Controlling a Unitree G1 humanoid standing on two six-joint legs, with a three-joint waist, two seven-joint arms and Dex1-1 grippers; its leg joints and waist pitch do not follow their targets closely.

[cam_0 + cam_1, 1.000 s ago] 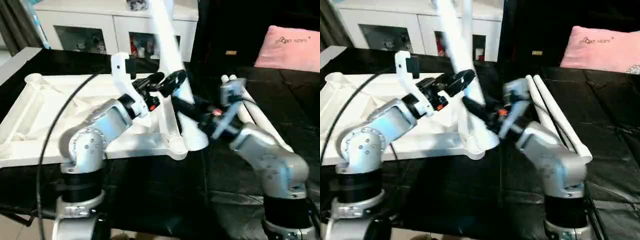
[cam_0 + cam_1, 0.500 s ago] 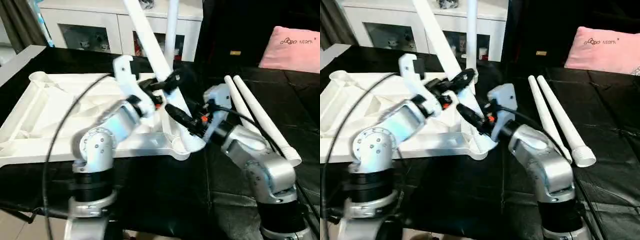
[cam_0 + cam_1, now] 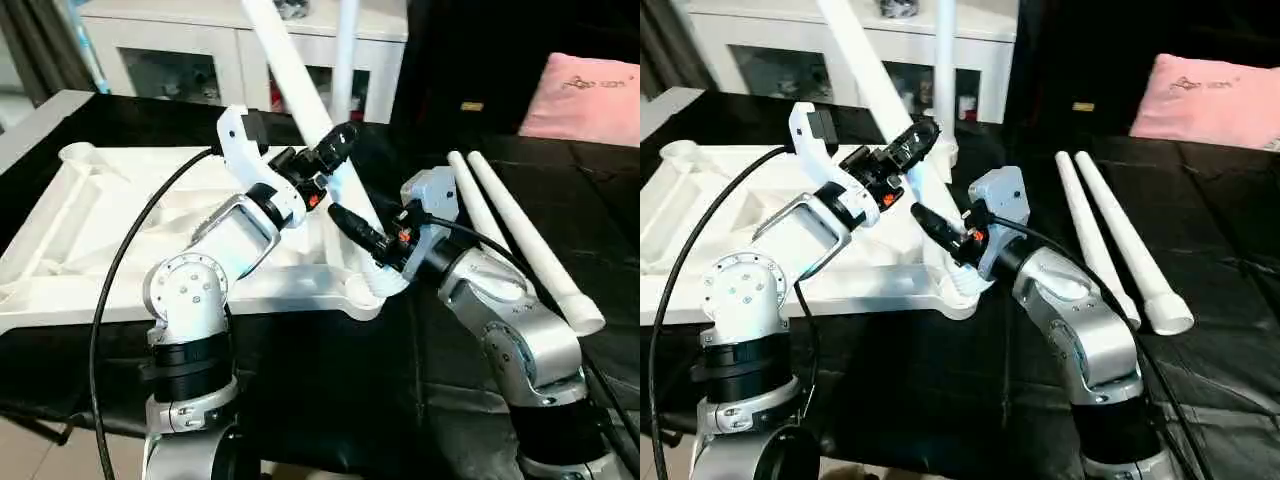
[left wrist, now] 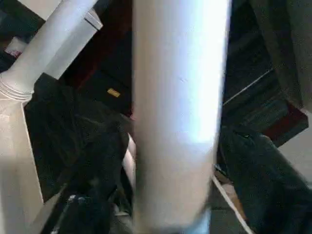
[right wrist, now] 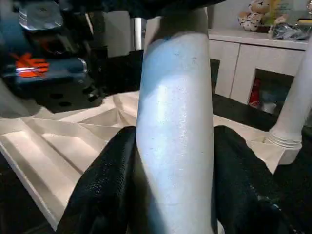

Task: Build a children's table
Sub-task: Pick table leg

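The white tabletop (image 3: 100,230) lies upside down, ribs up, on a black surface. One leg (image 3: 343,40) stands upright in its far right corner socket. A second leg (image 3: 290,70) leans up and to the left, its ribbed end at the near right corner socket (image 3: 372,288). My right gripper (image 3: 358,232) is shut on this tilted leg just above the socket, with black fingers (image 5: 105,190) pressing both sides. Higher up the same leg, my left gripper (image 3: 337,140) stands open around it, and the leg (image 4: 178,112) sits between the fingers. Two more legs (image 3: 520,240) lie loose to the right.
A white glass-door cabinet (image 3: 180,60) stands behind the work surface. A pink cushion (image 3: 585,95) rests at the far right. A black cable (image 3: 108,290) loops from my left arm over the tabletop's near edge.
The view has barely shifted. My left gripper's fingers have drawn closer in around the tilted leg. My right gripper keeps its hold low on that leg.
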